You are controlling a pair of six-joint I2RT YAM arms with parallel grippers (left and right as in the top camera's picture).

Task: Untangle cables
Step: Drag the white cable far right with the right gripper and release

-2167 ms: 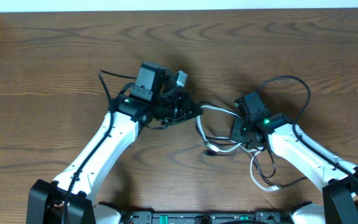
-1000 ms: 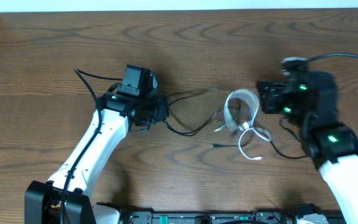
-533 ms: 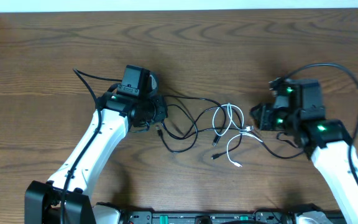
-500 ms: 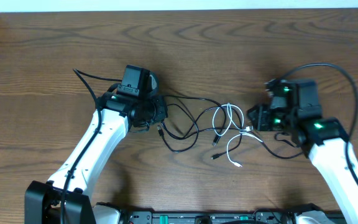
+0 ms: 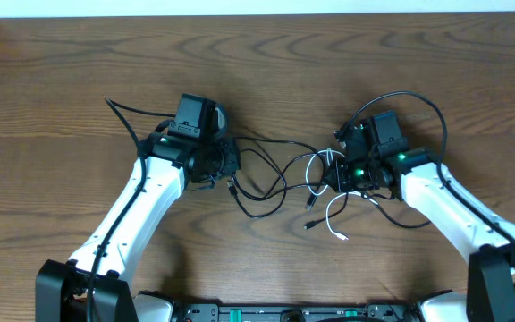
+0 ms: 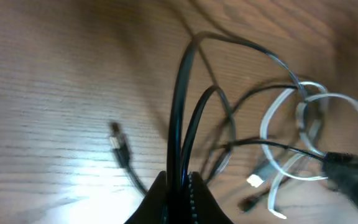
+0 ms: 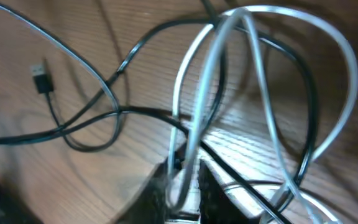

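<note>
**Both grippers pinching into the tangle**

The left gripper [image 5: 224, 166] was pressed tight on a black cable [image 6: 176, 106], whose strands rose from its tips, apparently to anchor that side. The cables lay loosely tangled on the table [image 5: 79, 80] between the arms, black loops crossing a white cable [image 7: 209, 87]. The right gripper [image 5: 340, 174] sat low at the tangle's right edge. Its jaws were drawn in on the white cable, probably to draw it clear of the black ones.
</note>
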